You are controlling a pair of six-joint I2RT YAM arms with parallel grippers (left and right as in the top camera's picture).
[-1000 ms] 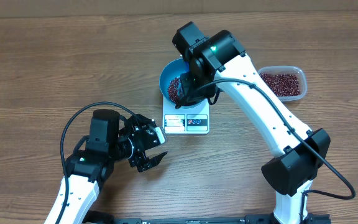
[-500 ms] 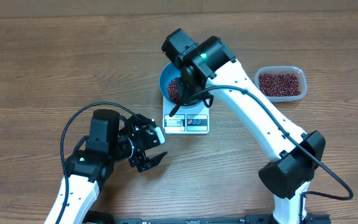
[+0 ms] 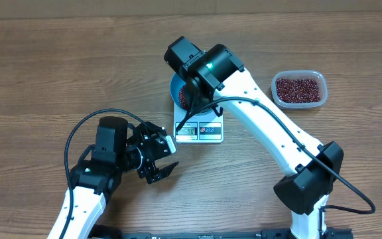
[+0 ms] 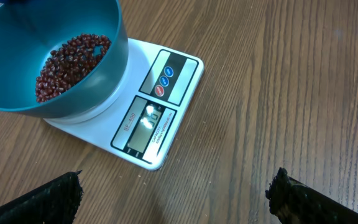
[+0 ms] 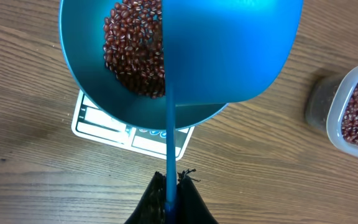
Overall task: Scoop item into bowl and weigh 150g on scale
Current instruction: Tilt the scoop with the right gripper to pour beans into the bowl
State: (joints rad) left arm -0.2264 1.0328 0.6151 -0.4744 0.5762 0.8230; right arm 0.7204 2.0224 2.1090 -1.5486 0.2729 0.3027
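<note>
Beans point(image 5: 135, 56) form a loose, dark red-brown heap inside the teal bowl point(image 5: 82, 37), which sits on the white scale point(image 3: 199, 131). Right arm point(image 3: 270, 126): reaches from the near edge of the table point(image 3: 45, 66) up and to the left, with its wrist directly above the bowl. Right gripper point(image 5: 169, 186): fingers pinch the thin handle of a bright blue scoop point(image 5: 229, 50), whose head covers one side of the bowl in the wrist view. The heap lies just beyond the fingertips, beside the scoop. Left arm point(image 3: 88, 186): bent at the near left. Left gripper point(image 3: 170, 158): jaws spread wide with nothing between them, facing the scale's display edge, near it but apart. A clear tub point(image 3: 299, 89) of more beans stands to the right of the scale, well apart
</note>
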